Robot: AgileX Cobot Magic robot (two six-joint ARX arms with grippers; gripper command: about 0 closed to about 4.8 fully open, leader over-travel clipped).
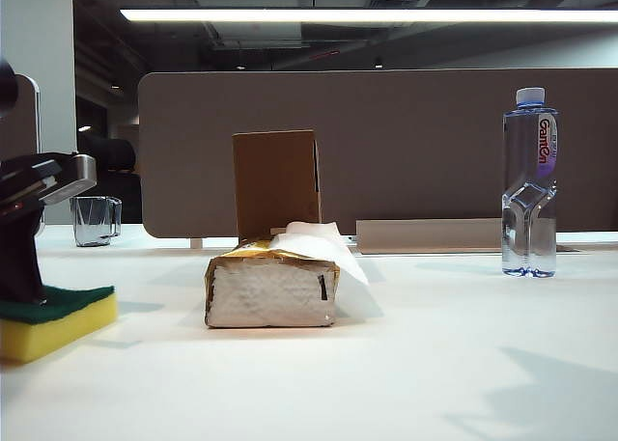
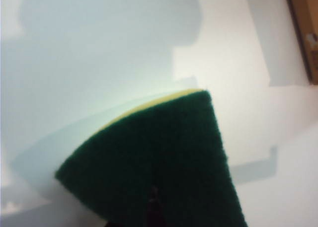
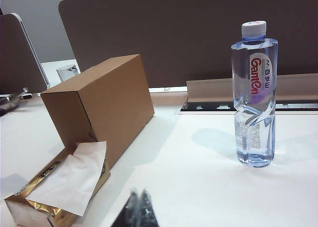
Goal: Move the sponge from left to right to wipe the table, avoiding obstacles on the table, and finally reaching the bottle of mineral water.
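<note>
I saw the sponge [image 1: 53, 320], left fingers [image 2: 153, 207] clamped on it, lying lengthwise toward the tissue pack [image 1: 272, 287], bare desk [image 1: 435, 364] between. Right fingers [image 3: 139, 209] were closed, empty, near the bottle [image 3: 254, 93].

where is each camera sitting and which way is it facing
Exterior: low at table height, facing the grey partition; left gripper pressed on the yellow foam sponge with green top.
Left wrist: looks down the shut fingers at the sponge on the white table.
Right wrist: low over the table; shut right gripper at the edge.
Shared: brown cardboard box, gold-edged tissue pack, clear plastic water bottle.
</note>
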